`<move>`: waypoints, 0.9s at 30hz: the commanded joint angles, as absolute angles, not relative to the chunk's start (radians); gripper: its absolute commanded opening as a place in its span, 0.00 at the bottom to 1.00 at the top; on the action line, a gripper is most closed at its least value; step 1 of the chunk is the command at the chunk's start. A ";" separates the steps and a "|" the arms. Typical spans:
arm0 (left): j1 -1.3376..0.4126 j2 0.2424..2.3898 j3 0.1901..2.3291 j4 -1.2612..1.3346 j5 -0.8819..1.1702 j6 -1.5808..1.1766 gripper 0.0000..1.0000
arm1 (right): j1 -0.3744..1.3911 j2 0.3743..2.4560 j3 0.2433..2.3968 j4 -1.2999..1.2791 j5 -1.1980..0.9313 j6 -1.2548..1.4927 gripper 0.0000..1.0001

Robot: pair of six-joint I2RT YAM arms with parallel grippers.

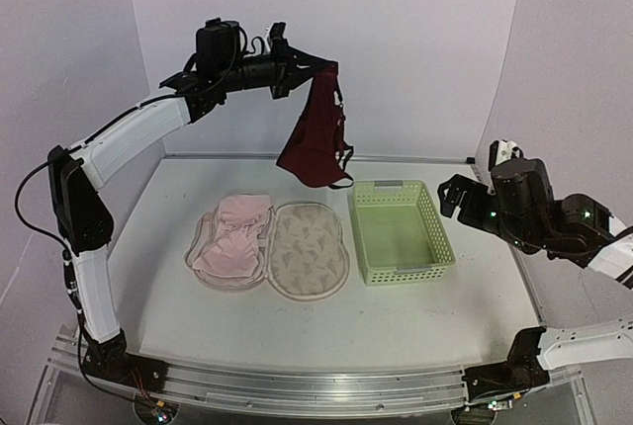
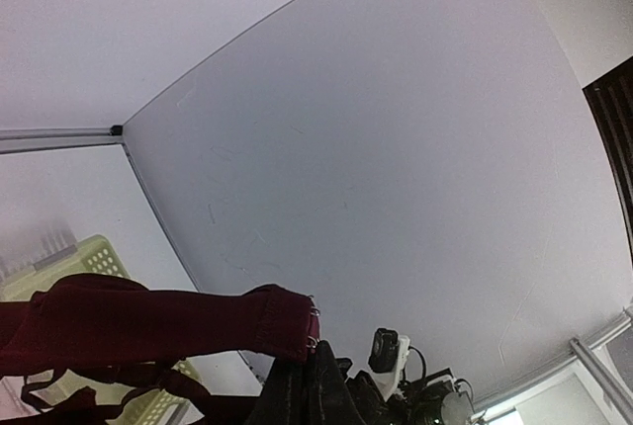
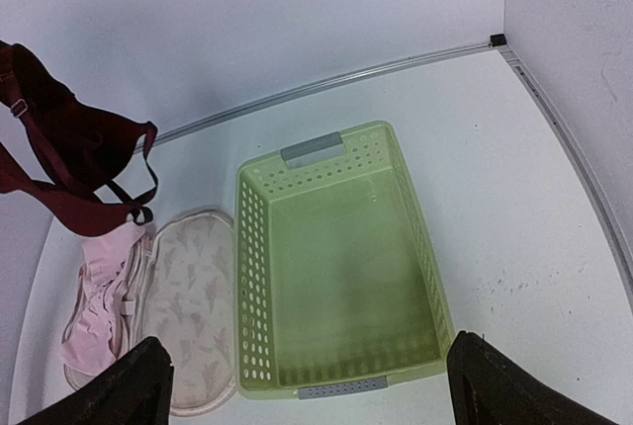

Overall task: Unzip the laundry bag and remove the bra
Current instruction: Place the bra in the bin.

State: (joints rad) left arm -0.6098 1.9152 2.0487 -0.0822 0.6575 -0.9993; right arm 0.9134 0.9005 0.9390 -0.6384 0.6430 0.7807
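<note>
The laundry bag [image 1: 309, 250] lies unzipped and spread flat on the table, its printed half to the right; a pink garment [image 1: 232, 237] fills its left half. High above the bag's far end, my left gripper [image 1: 309, 67] is shut on a dark red bra [image 1: 316, 143], which hangs down clear of the table. In the left wrist view the bra's band [image 2: 148, 321] runs left from my gripper [image 2: 309, 381]. My right gripper [image 1: 457, 198] hovers open at the right, empty. Its wrist view shows the gripper [image 3: 312, 381], the bag [image 3: 193, 297] and the hanging bra [image 3: 59, 148].
A pale green slatted basket [image 1: 433, 237] stands just right of the bag and has nothing in it; it also shows below my right gripper as the basket [image 3: 247, 277]. White walls close the back and sides. A metal rail runs along the near edge.
</note>
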 commanded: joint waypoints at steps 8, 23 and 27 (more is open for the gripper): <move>-0.717 2.074 2.259 0.111 0.543 -1.150 0.00 | 0.915 0.806 0.903 -0.650 0.680 0.833 0.98; -0.817 2.287 2.410 0.191 0.450 -1.265 0.00 | 0.915 0.721 0.874 -0.653 0.653 0.836 0.98; -0.827 2.320 2.420 0.240 0.437 -1.307 0.00 | 0.914 0.716 0.874 -0.653 0.642 0.833 0.98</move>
State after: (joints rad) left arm -0.8238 2.3123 2.3528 0.1001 0.4675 -1.2537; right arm 0.9134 0.7269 0.8757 -0.6716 0.6460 0.8253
